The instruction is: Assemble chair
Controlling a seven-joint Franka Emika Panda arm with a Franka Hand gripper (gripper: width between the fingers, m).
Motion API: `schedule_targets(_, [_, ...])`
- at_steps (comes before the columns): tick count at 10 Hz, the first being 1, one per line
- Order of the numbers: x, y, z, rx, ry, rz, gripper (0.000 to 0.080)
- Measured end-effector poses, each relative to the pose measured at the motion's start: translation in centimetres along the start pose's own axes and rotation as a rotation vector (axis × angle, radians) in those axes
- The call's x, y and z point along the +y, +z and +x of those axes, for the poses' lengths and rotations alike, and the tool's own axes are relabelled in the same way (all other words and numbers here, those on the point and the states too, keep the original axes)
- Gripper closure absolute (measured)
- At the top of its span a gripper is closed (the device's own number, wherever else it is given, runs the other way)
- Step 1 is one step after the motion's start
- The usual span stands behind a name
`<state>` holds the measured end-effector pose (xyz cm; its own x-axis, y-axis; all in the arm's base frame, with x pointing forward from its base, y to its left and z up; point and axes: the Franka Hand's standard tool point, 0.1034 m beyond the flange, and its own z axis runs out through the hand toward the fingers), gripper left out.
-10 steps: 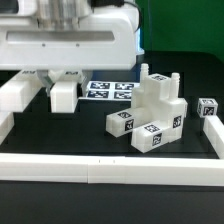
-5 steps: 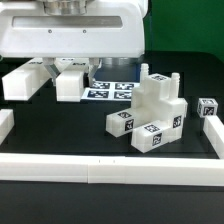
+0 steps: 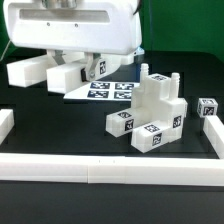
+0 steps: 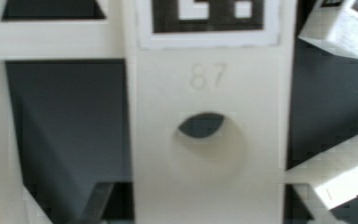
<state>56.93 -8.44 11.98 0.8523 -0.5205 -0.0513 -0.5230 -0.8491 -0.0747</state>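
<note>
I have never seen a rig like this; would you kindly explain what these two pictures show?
The big white shape at the top of the exterior view is the end of a robot arm, filmed by a camera standing off it. The other picture comes from a camera on the arm's wrist, looking closely at a white part with a dark round hole and a square tag. On the black table lie chunky white chair pieces: a joined cluster and, on the exterior view's right, a small tagged block. The flat sheet of tags is the marker board, no part of the chair; the long white rail fences the table. A legged white piece sits right under the arm and is held, with the gripper's fingers on either side of it in the wrist picture.
</note>
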Motion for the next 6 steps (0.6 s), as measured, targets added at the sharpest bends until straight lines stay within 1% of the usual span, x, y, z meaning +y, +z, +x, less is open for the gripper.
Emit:
schedule_targets(1, [-0.1,-0.4,-0.4,-0.002,0.103,0.005,0.0515])
schedule_targets(3, [-1.2,-1.7,-1.2,0.002,0.264,0.021,0.0515])
schedule_targets(4, [-1.9,-2.0,-1.5,0.0,0.336,0.025,0.0515])
schedule_targets(5, [-3.0,-2.0,-1.9,-0.008,0.424,0.023,0.0515])
schedule_targets(6, [-4.4,-2.1,-2.2,-0.017,0.457,0.021,0.0515])
